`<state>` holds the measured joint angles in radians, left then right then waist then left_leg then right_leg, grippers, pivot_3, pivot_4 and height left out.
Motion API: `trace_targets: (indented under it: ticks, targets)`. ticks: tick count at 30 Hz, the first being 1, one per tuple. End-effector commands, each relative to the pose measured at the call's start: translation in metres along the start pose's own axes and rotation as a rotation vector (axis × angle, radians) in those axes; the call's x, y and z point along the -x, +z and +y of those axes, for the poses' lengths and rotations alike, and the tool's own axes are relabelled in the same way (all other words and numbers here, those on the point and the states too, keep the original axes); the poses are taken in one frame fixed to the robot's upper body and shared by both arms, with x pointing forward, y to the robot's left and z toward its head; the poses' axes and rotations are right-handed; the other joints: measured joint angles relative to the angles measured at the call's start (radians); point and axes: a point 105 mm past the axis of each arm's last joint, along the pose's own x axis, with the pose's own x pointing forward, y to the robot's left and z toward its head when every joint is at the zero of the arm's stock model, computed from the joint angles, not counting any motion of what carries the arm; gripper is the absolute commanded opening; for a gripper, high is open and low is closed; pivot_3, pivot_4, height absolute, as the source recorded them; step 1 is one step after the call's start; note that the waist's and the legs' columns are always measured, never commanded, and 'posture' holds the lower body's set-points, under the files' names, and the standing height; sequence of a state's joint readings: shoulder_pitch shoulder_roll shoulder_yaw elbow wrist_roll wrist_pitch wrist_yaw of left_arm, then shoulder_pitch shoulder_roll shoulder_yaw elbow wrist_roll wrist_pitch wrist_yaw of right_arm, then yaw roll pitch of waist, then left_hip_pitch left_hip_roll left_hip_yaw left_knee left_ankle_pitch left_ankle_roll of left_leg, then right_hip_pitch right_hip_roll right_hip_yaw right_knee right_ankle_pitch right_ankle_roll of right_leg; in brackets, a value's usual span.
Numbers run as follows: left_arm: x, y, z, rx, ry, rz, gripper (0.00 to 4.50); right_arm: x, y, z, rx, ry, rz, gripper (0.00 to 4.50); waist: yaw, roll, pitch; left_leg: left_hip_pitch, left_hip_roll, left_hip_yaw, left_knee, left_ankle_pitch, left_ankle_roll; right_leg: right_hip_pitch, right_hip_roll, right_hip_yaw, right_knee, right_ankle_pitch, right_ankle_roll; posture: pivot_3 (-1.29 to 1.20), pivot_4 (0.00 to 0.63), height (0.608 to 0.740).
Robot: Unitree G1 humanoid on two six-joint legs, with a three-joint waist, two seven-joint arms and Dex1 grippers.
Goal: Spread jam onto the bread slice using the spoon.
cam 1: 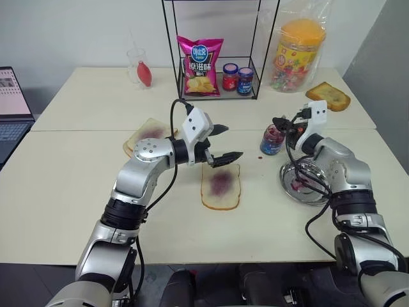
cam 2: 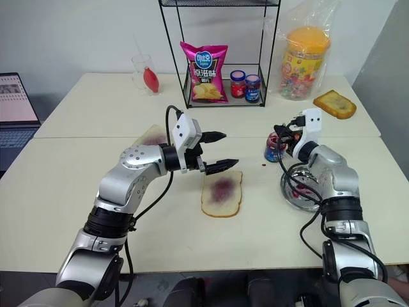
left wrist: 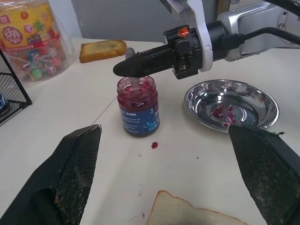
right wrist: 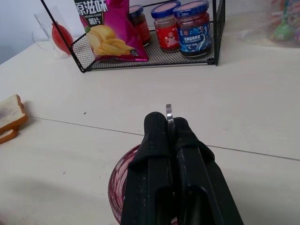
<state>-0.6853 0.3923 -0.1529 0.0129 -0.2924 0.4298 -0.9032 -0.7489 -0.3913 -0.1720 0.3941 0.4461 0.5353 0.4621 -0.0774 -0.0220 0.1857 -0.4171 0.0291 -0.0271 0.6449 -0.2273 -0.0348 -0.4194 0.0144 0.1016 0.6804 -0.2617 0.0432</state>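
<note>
Dipping for a reload, I judge: my right gripper point(left wrist: 126, 69) is clamped tight on the spoon point(left wrist: 134, 84), handle pinched betw. fingers, bowl down inside the open jar point(left wrist: 138, 107) w/ the jam point(left wrist: 136, 92). Left gripper point(cam 1: 220, 143) gapes wide, holding nothing, hovering just above the bread slice point(cam 1: 221, 186), which lies mid-table w/ a purple patch already on it. Next: lift spoon clear w/o tipping jar, carry to slice. Steel dish point(left wrist: 231, 104) beside jar: only red smears.
</note>
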Motion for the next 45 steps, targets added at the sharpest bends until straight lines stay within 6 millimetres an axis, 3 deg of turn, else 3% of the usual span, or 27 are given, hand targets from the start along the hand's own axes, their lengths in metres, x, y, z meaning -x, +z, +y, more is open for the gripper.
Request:
trace_targets:
  ticks: [1, 5, 19, 45]
  targets:
    - [-0.001, 0.014, 0.001, -0.045, 0.009, -0.039, 4.5, 0.002, 0.028, 0.003, -0.078, 0.0, -0.081, 0.01, 0.0, 0.0, 0.0, 0.0, 0.0, 0.0, 0.0, 0.0, 0.0, 0.0, 0.0, 0.0, 0.0, 0.0, 0.0, 0.0, 0.15, 0.74]
    - [-0.002, 0.014, 0.0, -0.049, 0.004, -0.041, 4.5, 0.005, 0.035, -0.004, -0.21, -0.026, -0.108, 0.01, 0.0, 0.0, 0.0, 0.0, 0.0, 0.0, 0.0, 0.0, 0.0, 0.0, 0.0, 0.0, 0.0, 0.0, 0.0, 0.0, 0.15, 0.74]
    - [-0.003, 0.012, 0.0, -0.056, -0.004, -0.043, 4.5, 0.014, 0.057, -0.014, -0.371, -0.063, -0.186, 0.01, -0.003, 0.0, 0.0, 0.0, 0.0, 0.001, 0.0, 0.0, 0.0, 0.0, 0.0, 0.0, 0.0, 0.0, 0.0, 0.0, 0.15, 0.74]
    - [0.001, 0.009, 0.001, -0.058, 0.004, -0.034, 4.5, 0.026, 0.067, -0.031, -0.632, -0.093, -0.268, 0.01, -0.003, 0.0, 0.0, -0.001, 0.0, 0.001, 0.0, 0.0, 0.0, 0.0, 0.0, 0.0, 0.0, 0.0, 0.0, 0.0, 0.15, 0.74]
